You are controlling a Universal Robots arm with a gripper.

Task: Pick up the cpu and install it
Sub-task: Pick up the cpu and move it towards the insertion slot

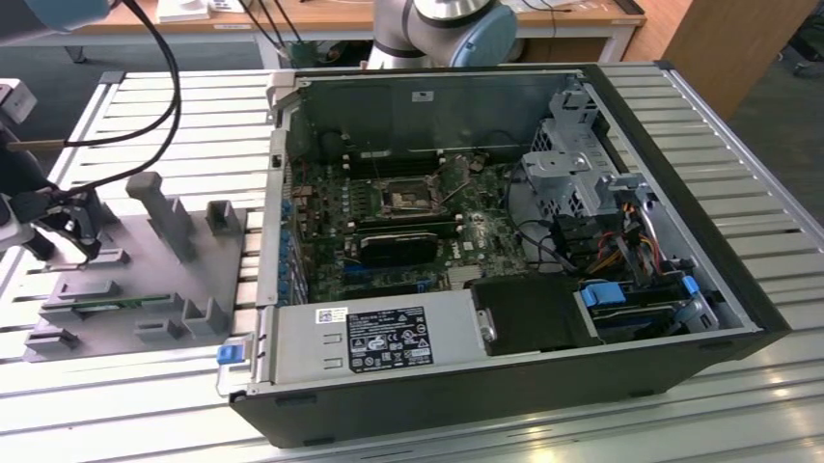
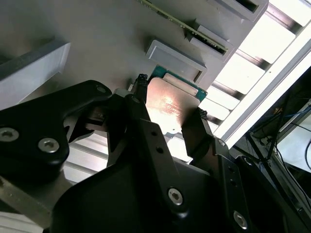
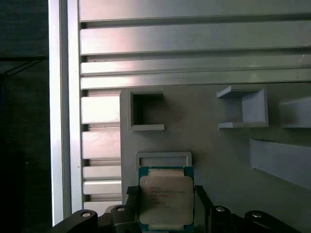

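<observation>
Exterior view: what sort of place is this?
Probably a robotics lab bench for PC assembly: an open computer case on a slatted aluminium table, a grey fixture tray beside it, and a desk behind.

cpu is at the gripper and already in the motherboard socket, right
No. The cpu is at the gripper, but not in the motherboard socket. It is at the grey tray on the slatted table, as the first wrist view shows.

A slatted aluminium tabletop (image 1: 721, 145) spans the exterior view, and bright glare washes its near slats white. Beyond its far edge stands a wooden desk (image 1: 566, 17) on a white frame. A tall wooden panel (image 1: 727, 48) rises at the exterior view's right. Dark grey floor (image 1: 52, 96) lies under the desk.
</observation>
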